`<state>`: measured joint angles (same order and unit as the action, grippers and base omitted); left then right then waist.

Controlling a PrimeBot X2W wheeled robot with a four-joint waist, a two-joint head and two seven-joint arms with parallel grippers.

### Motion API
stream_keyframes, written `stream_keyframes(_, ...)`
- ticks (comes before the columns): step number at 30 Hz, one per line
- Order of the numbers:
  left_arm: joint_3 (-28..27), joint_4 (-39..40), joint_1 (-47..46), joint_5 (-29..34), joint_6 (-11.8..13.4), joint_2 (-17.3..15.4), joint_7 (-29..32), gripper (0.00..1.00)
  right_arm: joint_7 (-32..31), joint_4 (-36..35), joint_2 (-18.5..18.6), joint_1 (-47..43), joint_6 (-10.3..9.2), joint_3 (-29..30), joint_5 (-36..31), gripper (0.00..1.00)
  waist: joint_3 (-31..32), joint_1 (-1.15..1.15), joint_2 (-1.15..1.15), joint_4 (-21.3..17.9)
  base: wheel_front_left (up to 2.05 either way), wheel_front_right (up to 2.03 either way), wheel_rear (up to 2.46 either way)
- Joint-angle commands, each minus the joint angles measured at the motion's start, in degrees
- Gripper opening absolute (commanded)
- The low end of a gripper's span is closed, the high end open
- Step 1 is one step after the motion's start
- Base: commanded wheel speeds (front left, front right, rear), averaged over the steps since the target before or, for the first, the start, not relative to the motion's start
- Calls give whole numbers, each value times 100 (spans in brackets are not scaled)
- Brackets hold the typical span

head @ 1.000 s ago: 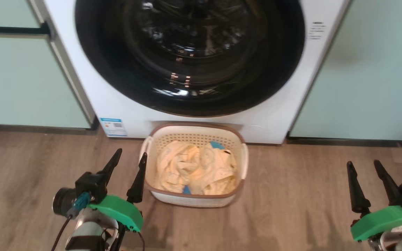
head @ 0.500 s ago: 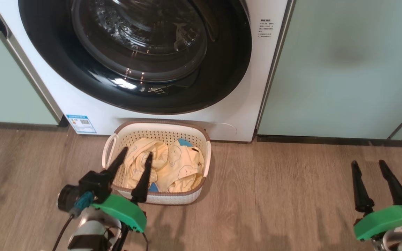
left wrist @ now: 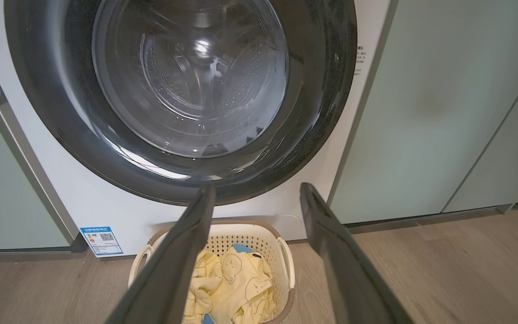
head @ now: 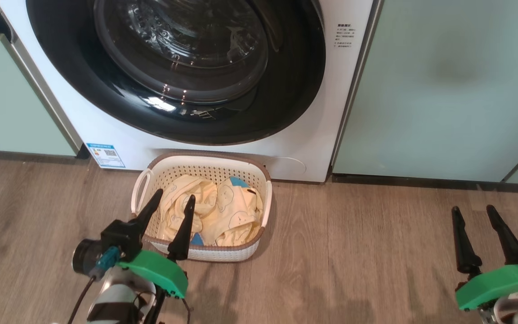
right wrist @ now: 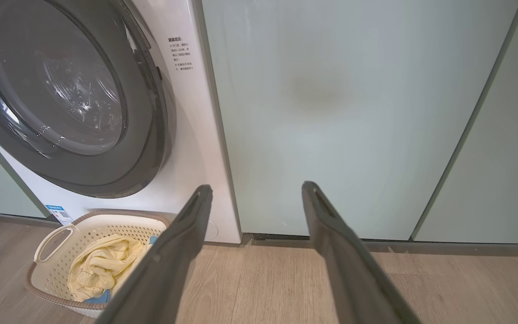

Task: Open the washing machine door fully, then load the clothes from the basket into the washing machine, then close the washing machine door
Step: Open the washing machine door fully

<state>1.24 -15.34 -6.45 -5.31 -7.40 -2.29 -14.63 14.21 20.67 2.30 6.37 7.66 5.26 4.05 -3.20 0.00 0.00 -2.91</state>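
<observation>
Washing machine door: slightly ajar, its right edge standing out from the white front of the washing machine. It has a glossy black ring and a bulging glass window (drum holes show through the glass).

Noted left to right, head view:

1. Left cabinet panel, pale green, stands against the machine's left side.
2. Sticker, blue and white, is on the lower left corner of the machine front.
3. Left gripper is at the lower left, with its fingers spread wide and nothing between them. The tips overlap the near left part of the basket in this view. In the left wrist view the basket lies below and beyond the fingers, apart from them, and the fingers point toward the lower edge of the door.
4. Basket, cream with a brown rim, stands on the wood floor. It is directly under the lowest part of the door, with its back rim close to the machine's base.
5. Clothes are all inside the basket, a crumpled pale yellow heap with small blue patches (faint cartoon outlines on the fabric).
6. Right cabinet panel, pale green, begins just beside the machine's right edge.
7. Right gripper is at the lower right, fingers spread wide and empty. It is over bare floor, well apart from the basket. Its wrist view faces the right panel, with machine and basket off to that view's left.
</observation>
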Motion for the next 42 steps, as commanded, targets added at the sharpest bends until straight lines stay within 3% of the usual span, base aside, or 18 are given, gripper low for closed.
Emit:
stream_keyframes(1,-219,165,-316,-19,12,-68,-37,100,79,-198,58,267,-17,-141,29,100,-2,0,0,0,0,0,0)
stream_keyframes(19,-254,173,-337,9,33,-62,-37,100,79,-228,58,292,-17,-140,50,100,-81,0,0,10,0,0,0)
stream_keyframes(20,-251,174,-341,7,33,-62,-37,100,79,-220,58,294,-17,-128,76,65,-86,0,0,10,0,0,0)
stream_keyframes(21,-247,178,-345,8,33,-62,-37,100,79,-203,58,298,-17,-132,83,0,-92,0,0,12,0,0,0)
stream_keyframes(36,-170,261,-515,-73,63,-60,-37,100,79,-59,67,571,-17,-175,228,0,-398,0,0,106,0,0,0)
stream_keyframes(42,-60,297,-737,-189,68,-59,-37,100,79,144,225,1020,-17,-264,785,0,-731,0,0,252,0,0,0)
